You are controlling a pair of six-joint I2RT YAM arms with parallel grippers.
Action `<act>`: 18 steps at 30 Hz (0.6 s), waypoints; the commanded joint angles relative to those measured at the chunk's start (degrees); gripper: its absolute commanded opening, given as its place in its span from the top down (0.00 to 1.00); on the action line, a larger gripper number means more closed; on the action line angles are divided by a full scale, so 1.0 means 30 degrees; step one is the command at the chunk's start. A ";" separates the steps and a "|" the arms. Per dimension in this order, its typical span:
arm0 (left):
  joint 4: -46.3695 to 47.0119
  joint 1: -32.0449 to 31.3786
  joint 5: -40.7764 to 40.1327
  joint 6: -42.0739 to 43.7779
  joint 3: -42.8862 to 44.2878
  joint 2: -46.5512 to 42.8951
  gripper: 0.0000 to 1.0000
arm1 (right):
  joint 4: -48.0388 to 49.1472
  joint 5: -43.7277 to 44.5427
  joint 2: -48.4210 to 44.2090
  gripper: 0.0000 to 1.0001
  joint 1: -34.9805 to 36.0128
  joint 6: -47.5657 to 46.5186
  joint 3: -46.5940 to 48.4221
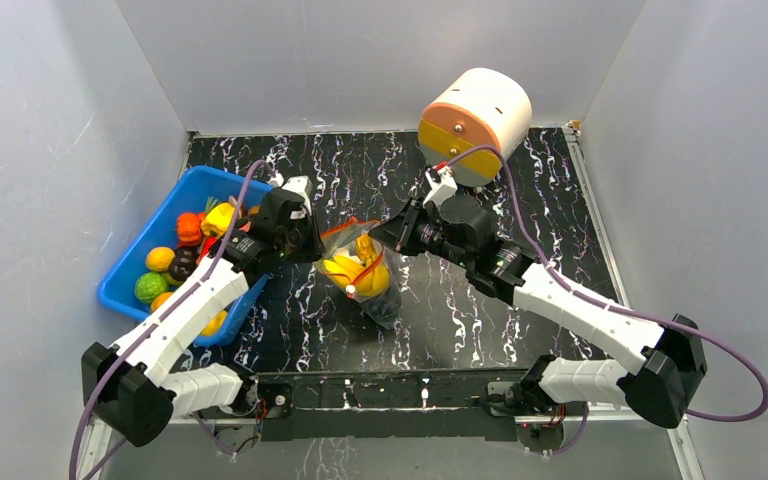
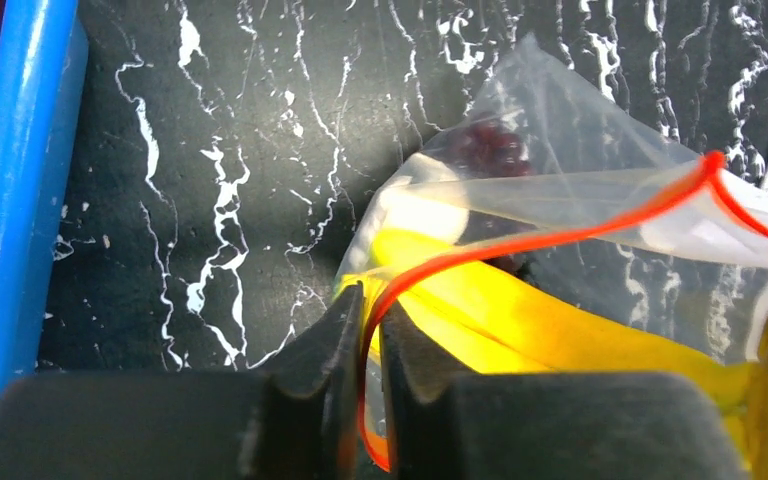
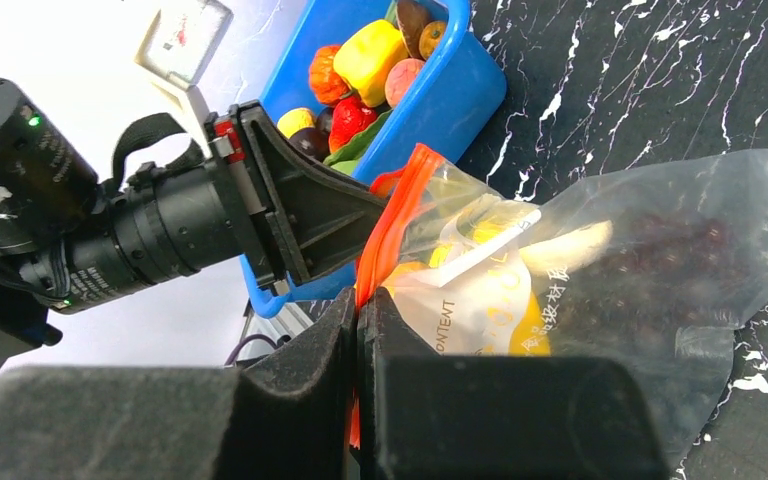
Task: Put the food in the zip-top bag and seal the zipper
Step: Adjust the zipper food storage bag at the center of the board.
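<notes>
Bin [image 3: 460,95], blue, at left, holds loose food [image 1: 182,255]. Just right of it, left gripper [image 2: 368,320] has its fingers narrowed to a slit, pinching the zipper [image 2: 560,235] at one end of the zip-top bag [image 1: 372,285], which lies mid-table between both arms with banana [image 1: 345,268] and grapes [image 3: 660,270] inside. Right gripper [image 3: 358,330] is clamped tight on the zipper's other end; white-and-orange drum [image 1: 475,110] stands back right.

Top view: left arm hides blue bin's [image 1: 120,280] near corner. Left wrist view: zip-top bag [image 2: 600,200] cut by right edge; dark lump [image 2: 485,148] inside blurred, unidentifiable. Right wrist view: label [image 3: 470,310] print mostly illegible.
</notes>
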 commanded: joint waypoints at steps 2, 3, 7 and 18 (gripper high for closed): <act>0.0934 -0.0058 0.2552 0.0378 0.0941 -0.1464 1.00 | 0.2897 -0.0109 -0.0841 1.00 -0.0060 0.0392 0.0141; 0.0547 -0.0071 0.3243 0.0070 0.1548 -0.1570 1.00 | 0.2476 0.0116 -0.0718 1.00 -0.0047 0.0204 0.0444; 0.2696 -0.0090 0.7312 -0.2388 0.2540 -0.2484 1.00 | 0.1528 0.1571 -0.0326 1.00 -0.0046 0.0039 0.0611; 0.7805 -0.0102 1.2477 -0.5152 -0.0204 -0.2363 1.00 | 0.0906 0.3961 0.1069 1.00 -0.0049 -0.1051 0.1970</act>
